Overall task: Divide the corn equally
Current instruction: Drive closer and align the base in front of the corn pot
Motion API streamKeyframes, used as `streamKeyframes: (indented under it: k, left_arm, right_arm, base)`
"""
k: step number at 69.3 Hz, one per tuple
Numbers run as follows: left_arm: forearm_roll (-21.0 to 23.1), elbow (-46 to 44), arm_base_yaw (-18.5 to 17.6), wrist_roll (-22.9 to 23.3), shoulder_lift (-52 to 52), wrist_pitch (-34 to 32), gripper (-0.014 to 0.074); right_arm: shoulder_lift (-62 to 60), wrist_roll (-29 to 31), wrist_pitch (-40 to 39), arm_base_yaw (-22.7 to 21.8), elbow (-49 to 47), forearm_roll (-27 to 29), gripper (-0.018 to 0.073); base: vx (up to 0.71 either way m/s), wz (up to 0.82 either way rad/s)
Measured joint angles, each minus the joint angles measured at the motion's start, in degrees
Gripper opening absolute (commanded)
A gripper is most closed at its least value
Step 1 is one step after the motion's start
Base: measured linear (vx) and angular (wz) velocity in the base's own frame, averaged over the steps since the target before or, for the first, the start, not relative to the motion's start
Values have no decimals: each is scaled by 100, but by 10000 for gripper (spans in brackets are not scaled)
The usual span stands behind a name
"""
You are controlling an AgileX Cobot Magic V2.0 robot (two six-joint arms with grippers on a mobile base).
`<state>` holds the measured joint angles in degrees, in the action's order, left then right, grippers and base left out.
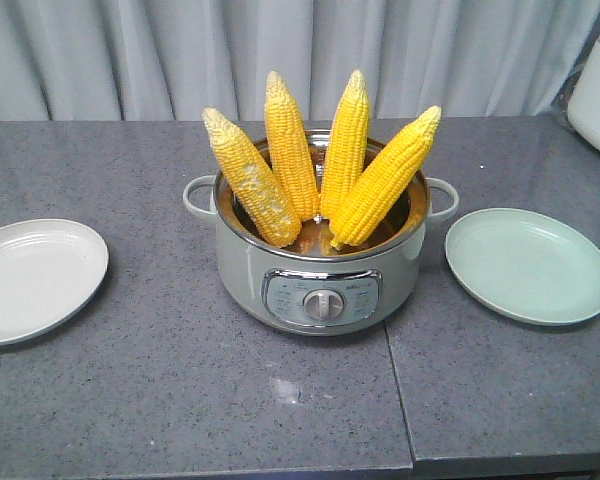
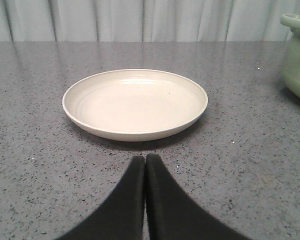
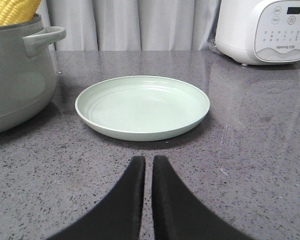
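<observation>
Four corn cobs (image 1: 290,160) stand in the pot (image 1: 320,270) in the front view, none shared out yet; the left wrist view shows the left gripper (image 2: 145,160) clenched on nothing before a cream plate (image 2: 135,102), the right wrist view the right gripper (image 3: 148,161) likewise before a green plate (image 3: 142,105), so next, I judge, one should open and reach for a cob.

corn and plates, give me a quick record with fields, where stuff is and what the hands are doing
corn: four cobs, all standing tips up in the pot, fanned out
pot: middle of the table, no lid on it
white plate: left of the pot, nothing on it
green plate: right of the pot, nothing on it
left hand: shut, holding nothing, facing the white plate
right hand: shut, holding nothing, facing the green plate
progress: no corn on either plate yet
</observation>
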<state>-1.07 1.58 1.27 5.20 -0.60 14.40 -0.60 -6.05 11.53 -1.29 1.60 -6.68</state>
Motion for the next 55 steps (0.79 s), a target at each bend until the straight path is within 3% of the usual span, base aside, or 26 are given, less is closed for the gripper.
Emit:
streamKeyframes:
  k: [55]
  left_arm:
    - [0,0,0,0,0,0,-9]
  right_arm:
    - [0,0,0,0,0,0,-8]
  base:
    - [0,0]
